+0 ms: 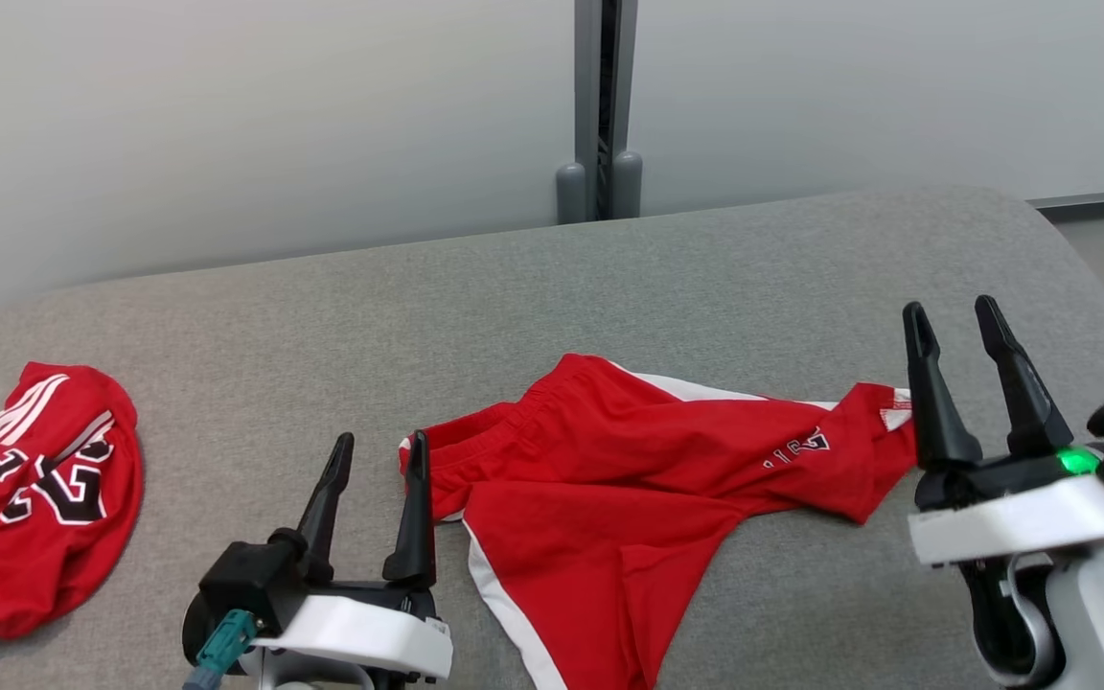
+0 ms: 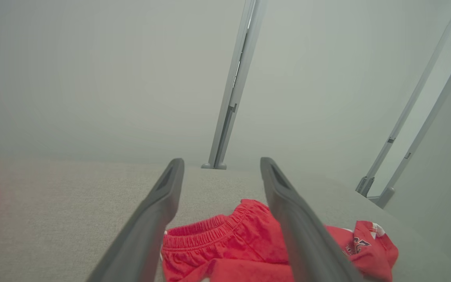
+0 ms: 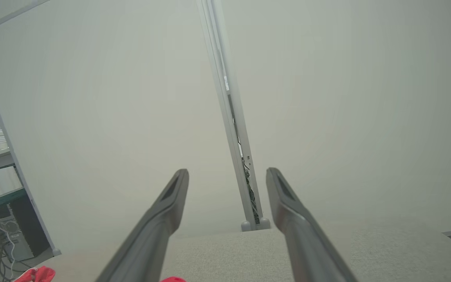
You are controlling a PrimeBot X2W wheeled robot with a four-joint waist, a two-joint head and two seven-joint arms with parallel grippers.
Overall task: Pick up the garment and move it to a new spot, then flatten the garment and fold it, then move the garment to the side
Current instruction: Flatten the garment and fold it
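Red shorts point(image 1: 629, 479) lie rumpled mid-table point(image 1: 705, 268), between my grippers. My left gripper point(image 1: 382, 436): fingers spread wide, empty, by the waistband. My right gripper point(image 1: 950, 305): likewise spread, empty, near the other end. Second red garment point(image 1: 34, 498) lies far left.

Soft, even light fills the scene. The head view is sharp. The red shorts point(image 1: 629, 460) and the red jersey point(image 1: 25, 498) cast only thin, faint shadows on the grey table point(image 1: 514, 307), and a green lamp point(image 1: 1077, 462) glows on the right gripper point(image 1: 950, 305). Both wrist views look milky and low in contrast. In the left wrist view the dark fingers point(image 2: 153, 219) blur toward the bottom edge, and the wall post point(image 2: 230, 105) leans with wide-angle distortion.
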